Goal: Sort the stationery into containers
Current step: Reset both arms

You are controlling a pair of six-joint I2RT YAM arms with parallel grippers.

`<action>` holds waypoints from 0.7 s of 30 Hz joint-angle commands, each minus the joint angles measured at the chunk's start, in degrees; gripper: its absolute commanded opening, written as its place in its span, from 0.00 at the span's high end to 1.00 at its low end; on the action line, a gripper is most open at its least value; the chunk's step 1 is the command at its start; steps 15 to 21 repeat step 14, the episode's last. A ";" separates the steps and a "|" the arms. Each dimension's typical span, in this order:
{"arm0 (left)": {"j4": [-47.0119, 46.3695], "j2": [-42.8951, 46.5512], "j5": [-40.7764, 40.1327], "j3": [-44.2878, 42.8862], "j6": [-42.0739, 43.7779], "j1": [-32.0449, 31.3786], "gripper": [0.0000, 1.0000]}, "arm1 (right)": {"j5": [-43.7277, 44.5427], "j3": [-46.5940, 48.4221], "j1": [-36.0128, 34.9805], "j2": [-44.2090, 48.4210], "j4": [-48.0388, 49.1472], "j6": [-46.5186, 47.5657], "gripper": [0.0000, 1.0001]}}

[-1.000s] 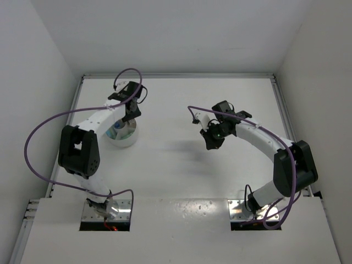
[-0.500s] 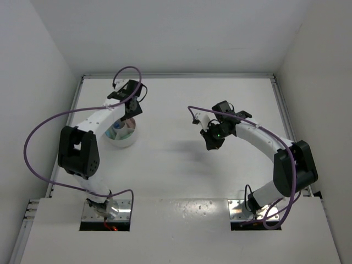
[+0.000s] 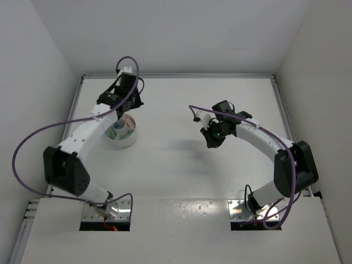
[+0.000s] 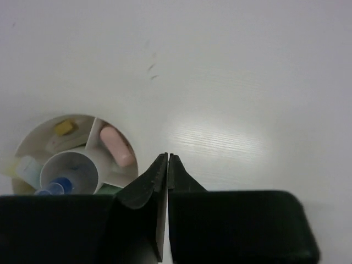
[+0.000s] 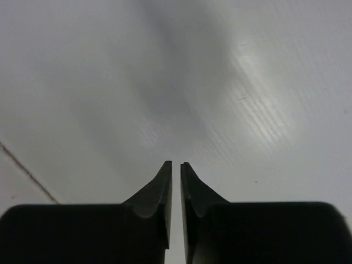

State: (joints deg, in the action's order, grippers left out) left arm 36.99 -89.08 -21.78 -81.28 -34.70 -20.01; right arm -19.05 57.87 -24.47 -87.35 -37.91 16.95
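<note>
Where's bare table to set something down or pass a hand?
Bare table between the divided bowl and the right end effector, and along the far edge beyond both arms. Crowded only at the bowl, where the left end effector hangs by its rim.

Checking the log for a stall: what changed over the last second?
The left arm stretched out, elbow swinging back toward its base; the left claw rose higher over the bowl's rim, shut and empty. No grab or release visible. The bowl and the right claw, shut over bare table, stayed put.
</note>
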 commanded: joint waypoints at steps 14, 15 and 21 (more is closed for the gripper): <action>-23.54 33.70 20.46 27.04 17.21 9.73 0.00 | 46.02 -13.92 -0.40 23.98 40.03 -24.15 0.00; -23.54 33.70 20.46 27.04 17.21 9.73 0.00 | 46.02 -13.92 -0.40 23.98 40.03 -24.15 0.00; -23.54 33.70 20.46 27.04 17.21 9.73 0.00 | 46.02 -13.92 -0.40 23.98 40.03 -24.15 0.00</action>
